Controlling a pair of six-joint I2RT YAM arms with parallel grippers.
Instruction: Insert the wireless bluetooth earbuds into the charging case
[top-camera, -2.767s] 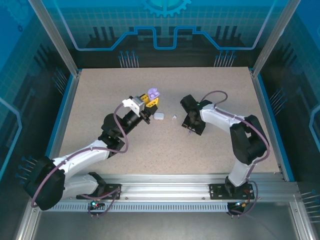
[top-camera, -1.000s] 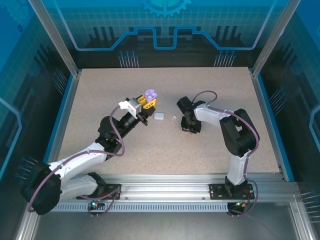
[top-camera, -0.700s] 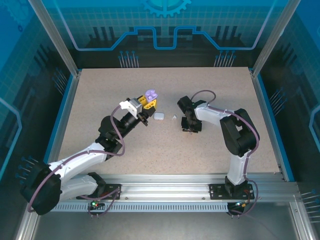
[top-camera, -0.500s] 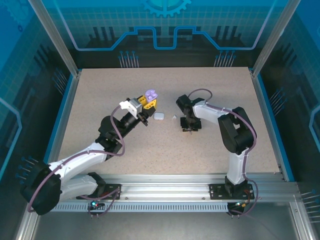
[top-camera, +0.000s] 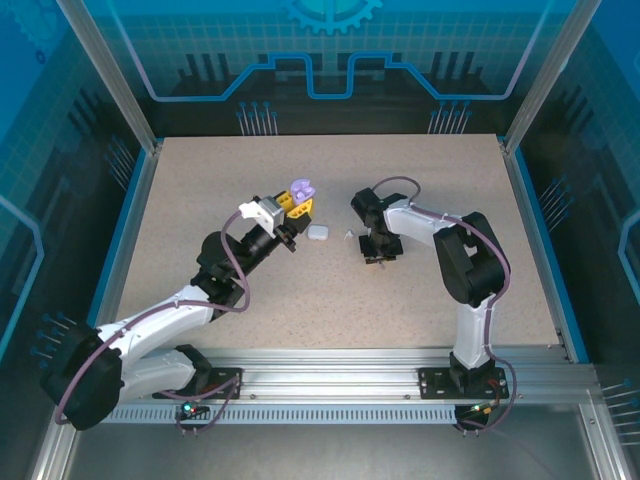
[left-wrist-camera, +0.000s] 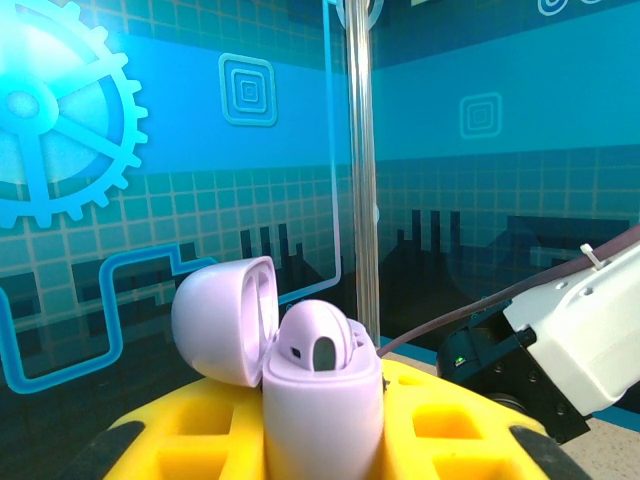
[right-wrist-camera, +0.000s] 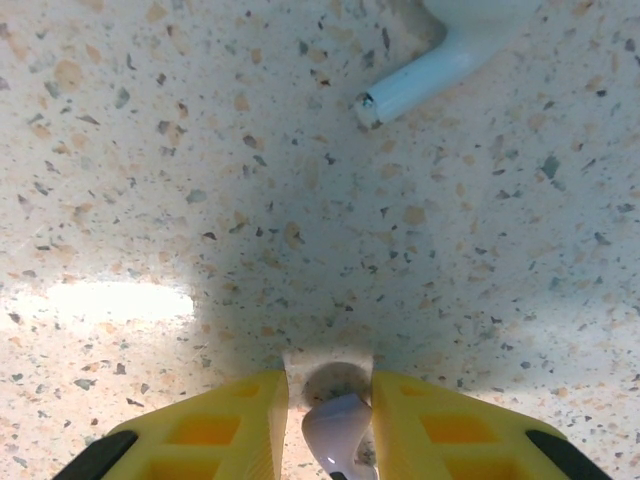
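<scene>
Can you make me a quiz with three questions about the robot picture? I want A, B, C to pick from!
1. Where is the purple case? A) on a shelf B) in the left gripper C) on the floor
2. What colour is the loose earbud on the table? A) white B) black C) green
3. How is the case's lid? A) shut B) missing C) open
Answers: 1 B, the yellow fingers clamp it; 2 A, it lies white on the speckled top; 3 C, it is tipped back and the inside shows.
</scene>
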